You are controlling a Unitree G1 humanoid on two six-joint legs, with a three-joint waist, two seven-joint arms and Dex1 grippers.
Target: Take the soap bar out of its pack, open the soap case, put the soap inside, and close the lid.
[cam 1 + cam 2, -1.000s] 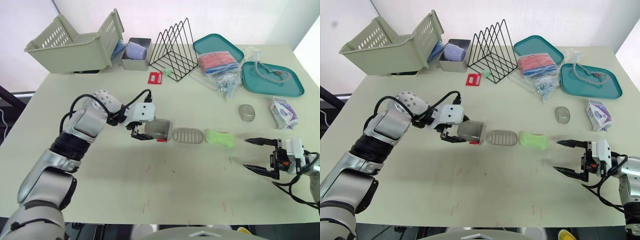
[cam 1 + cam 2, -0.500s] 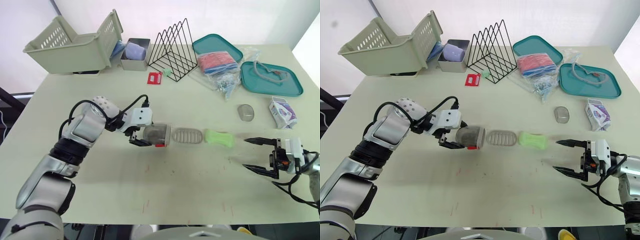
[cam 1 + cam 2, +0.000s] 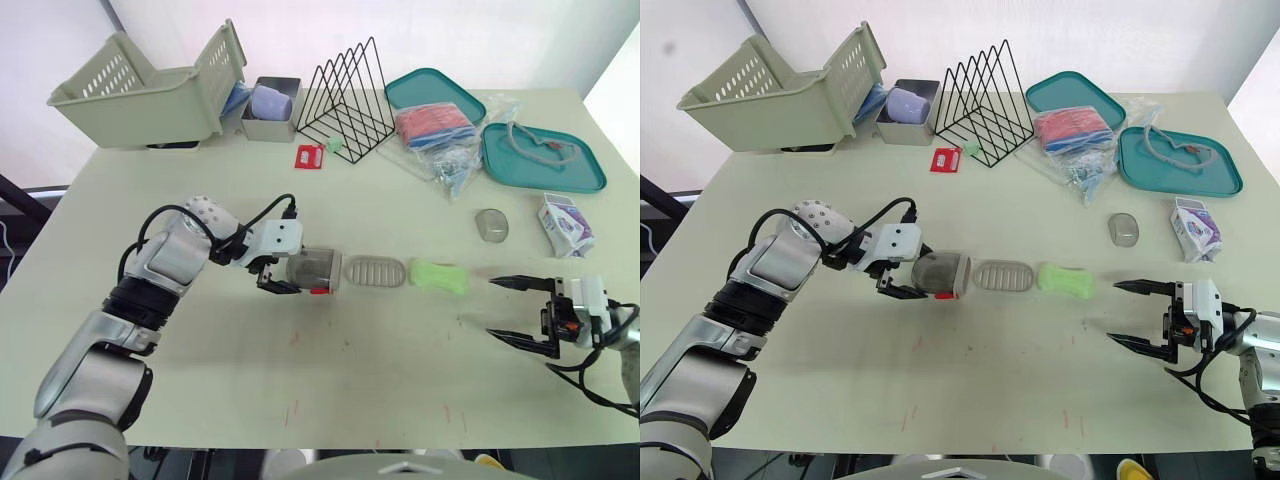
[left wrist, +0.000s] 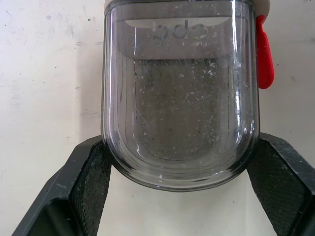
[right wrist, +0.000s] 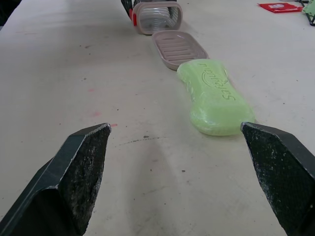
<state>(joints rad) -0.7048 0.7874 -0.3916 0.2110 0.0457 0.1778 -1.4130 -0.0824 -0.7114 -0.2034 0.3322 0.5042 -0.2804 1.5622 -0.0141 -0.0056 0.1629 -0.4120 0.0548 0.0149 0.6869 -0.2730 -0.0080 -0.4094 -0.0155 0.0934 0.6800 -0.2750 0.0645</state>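
The left gripper [image 3: 298,272] has its black fingers [image 4: 88,184] closed on the two sides of the translucent grey plastic soap case [image 3: 318,270]. The case lies on its side on the pale cream surface [image 3: 350,400], its red latch [image 4: 263,54] on one edge. Just beside its mouth, at 3 o'clock, lies the ribbed oval inner tray [image 3: 376,271], and at 3 o'clock of that, the unwrapped light green soap bar [image 3: 440,276]. Together they make one row.

The right gripper [image 3: 491,308] sits at 4 o'clock of the soap, near it but apart. Its fingers [image 5: 83,167] are spread wide with nothing between them and point toward the soap.

A white and purple soap carton [image 3: 566,225] lies at 2 o'clock of the soap, with a small oval grey translucent piece [image 3: 492,225] between them.
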